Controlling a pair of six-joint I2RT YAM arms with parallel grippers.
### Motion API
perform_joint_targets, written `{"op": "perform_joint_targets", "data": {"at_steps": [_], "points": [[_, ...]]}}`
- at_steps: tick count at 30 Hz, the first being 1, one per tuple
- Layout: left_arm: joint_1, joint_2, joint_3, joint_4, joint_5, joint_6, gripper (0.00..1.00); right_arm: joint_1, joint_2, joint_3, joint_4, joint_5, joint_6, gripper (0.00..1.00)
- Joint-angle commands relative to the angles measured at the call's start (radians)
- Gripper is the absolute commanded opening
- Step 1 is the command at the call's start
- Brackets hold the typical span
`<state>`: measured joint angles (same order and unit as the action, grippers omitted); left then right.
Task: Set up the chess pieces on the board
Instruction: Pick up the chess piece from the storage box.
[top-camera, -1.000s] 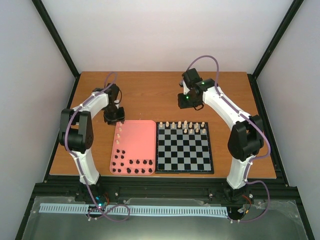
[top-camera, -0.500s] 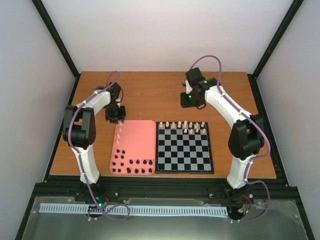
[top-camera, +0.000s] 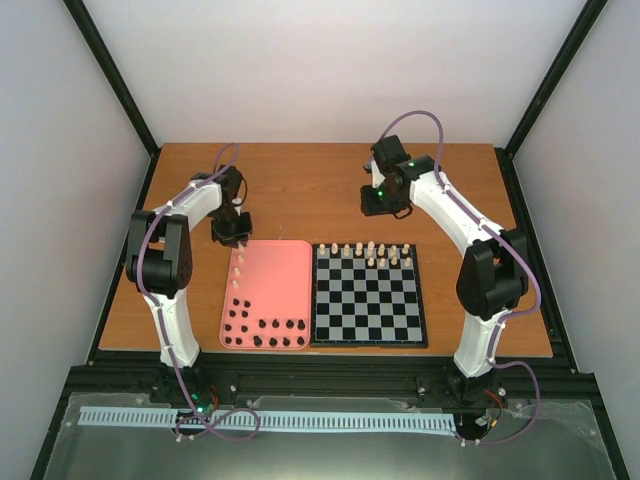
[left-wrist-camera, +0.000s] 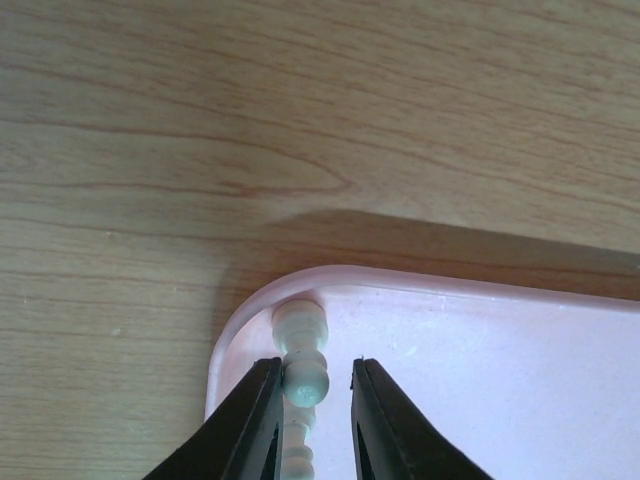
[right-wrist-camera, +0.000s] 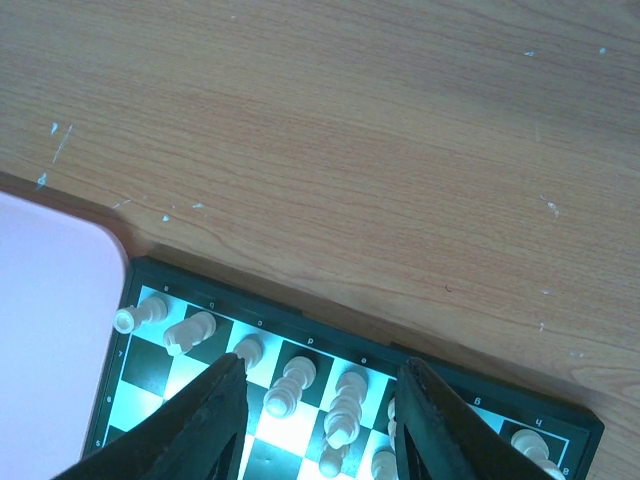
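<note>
Grainy wooden counter (top-camera: 320, 190) under plain white walls (top-camera: 330, 70). Little has changed in the last second: the left arm (top-camera: 160, 262) has tucked in and the right pincer (right-wrist-camera: 318, 425) has eased farther away. It hangs part open over the far rim of the checkered board (top-camera: 367, 305), where cream pieces (top-camera: 365, 253) line up. The left pincer (left-wrist-camera: 312, 420) straddles a turned cream chess piece (left-wrist-camera: 305, 375) in the glossy pink tray's (left-wrist-camera: 480, 340) rounded far-left corner, jaws narrowly parted, not clamped. Black pieces (top-camera: 265, 332) wait along the tray's near edge.

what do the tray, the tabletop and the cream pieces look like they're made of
Tray: likely moulded plastic, smooth matte pink with a rounded raised rim. Tabletop: wood or wood-look laminate, visible grain, dull sheen. Cream pieces: probably plastic, slightly translucent, glossy highlights.
</note>
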<state>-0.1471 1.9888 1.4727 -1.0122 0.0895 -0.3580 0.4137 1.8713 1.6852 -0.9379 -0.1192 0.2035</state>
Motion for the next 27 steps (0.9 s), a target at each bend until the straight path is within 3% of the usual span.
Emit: {"op": "perform_joint_targets", "data": {"at_steps": [1,11,19,27], "points": [[-0.008,0.012,0.006,0.004,-0.009,0.008,0.23,-0.012,-0.003,-0.016,0.008,-0.005,-0.015,0.41],[-0.008,0.029,0.012,0.005,-0.011,0.004,0.07,-0.019,-0.029,-0.037,0.011,-0.001,-0.018,0.41],[-0.026,-0.046,0.083,-0.095,-0.026,0.007,0.10,-0.030,-0.045,-0.044,0.016,-0.001,-0.028,0.41],[-0.179,-0.142,0.179,-0.233,0.005,0.015,0.08,-0.061,-0.075,-0.063,0.025,0.000,-0.027,0.41]]}}
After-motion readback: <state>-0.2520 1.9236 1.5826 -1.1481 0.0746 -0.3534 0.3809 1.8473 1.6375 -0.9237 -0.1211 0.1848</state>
